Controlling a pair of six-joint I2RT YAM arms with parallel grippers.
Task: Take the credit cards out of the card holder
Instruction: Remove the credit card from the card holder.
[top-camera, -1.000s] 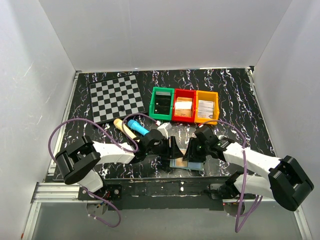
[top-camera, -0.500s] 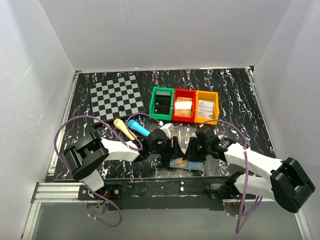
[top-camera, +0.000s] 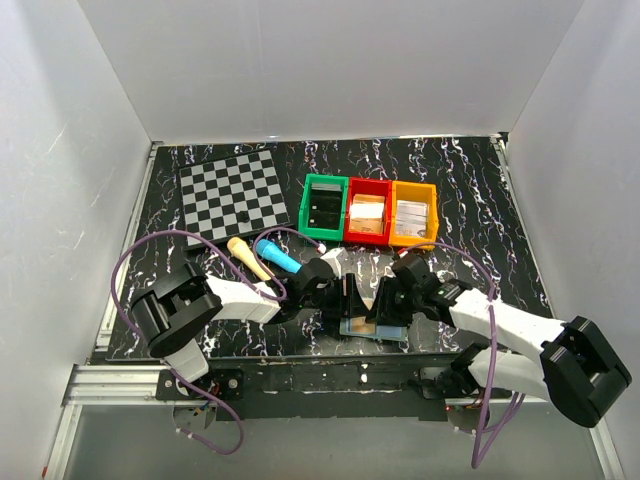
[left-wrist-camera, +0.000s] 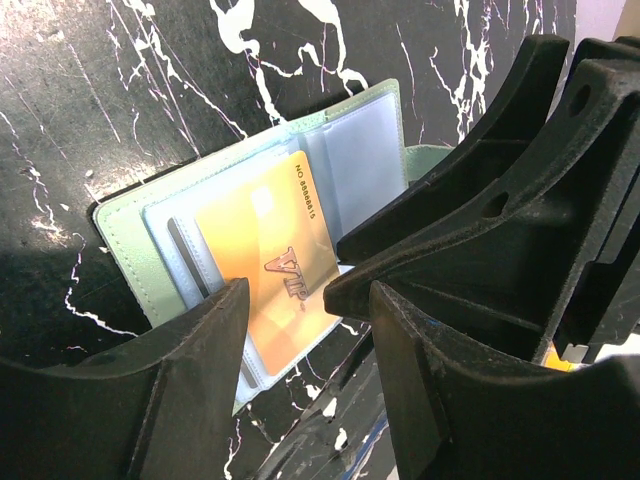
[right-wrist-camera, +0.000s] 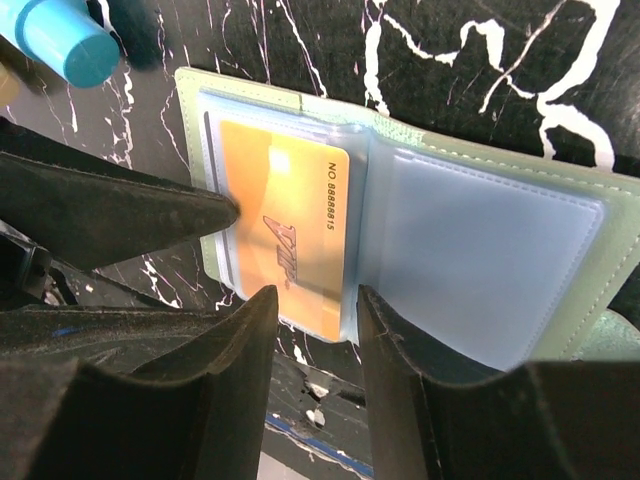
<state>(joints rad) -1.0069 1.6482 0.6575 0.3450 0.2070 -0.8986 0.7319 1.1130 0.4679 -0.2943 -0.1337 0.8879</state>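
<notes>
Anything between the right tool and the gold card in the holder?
No loose object. The gold card sits in a clear sleeve of the card holder, under the open right tool; the left tool has a fingertip crowding the card's outer edge.

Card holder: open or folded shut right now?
Open. The card holder lies spread flat, both clear inner panels facing up in the right wrist view, with an orange VIP card showing on one panel.

Black marbled table: card holder, checkerboard
</notes>
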